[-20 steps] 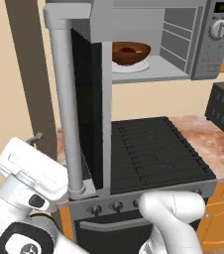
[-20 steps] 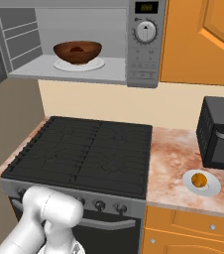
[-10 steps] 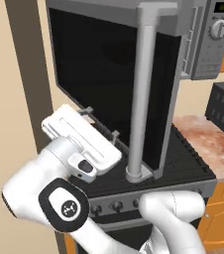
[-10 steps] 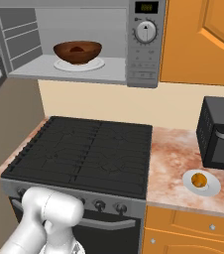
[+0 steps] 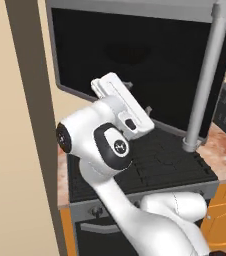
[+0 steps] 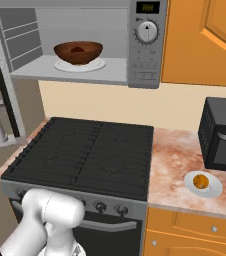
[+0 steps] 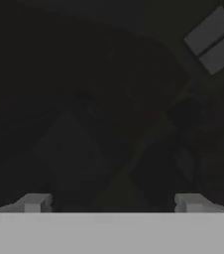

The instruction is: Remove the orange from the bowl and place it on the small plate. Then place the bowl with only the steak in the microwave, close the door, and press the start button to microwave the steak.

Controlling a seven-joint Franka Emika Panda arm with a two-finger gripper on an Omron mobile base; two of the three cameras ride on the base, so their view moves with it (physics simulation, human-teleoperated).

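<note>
The dark-brown bowl point(image 6: 78, 52) sits inside the silver microwave point(image 6: 146, 60), and the steak point(image 6: 79, 49) is a dark lump in it. The orange point(image 6: 201, 181) lies on the small plate point(image 6: 204, 186) on the counter at the right. The door point(image 5: 135, 55) stands partly swung, its dark glass facing the left base view and its bar handle point(image 5: 207, 85) at the right. My gripper point(image 7: 112, 203) is open with nothing between its fingers, pointing straight at the dark glass. My white hand point(image 5: 120, 104) rests close against the door's outer face.
A black stove point(image 6: 85, 155) lies under the microwave. A black toaster oven point(image 6: 222, 135) stands on the marble counter point(image 6: 170, 165) at the right. Orange cabinets point(image 6: 205, 40) hang beside the microwave. A tan wall panel point(image 5: 30, 125) runs close on the arm's left.
The door has swung from wide open toward the microwave and now covers the cavity in the left base view. My arm has risen and followed behind it. Bowl, orange and plate are unmoved.
</note>
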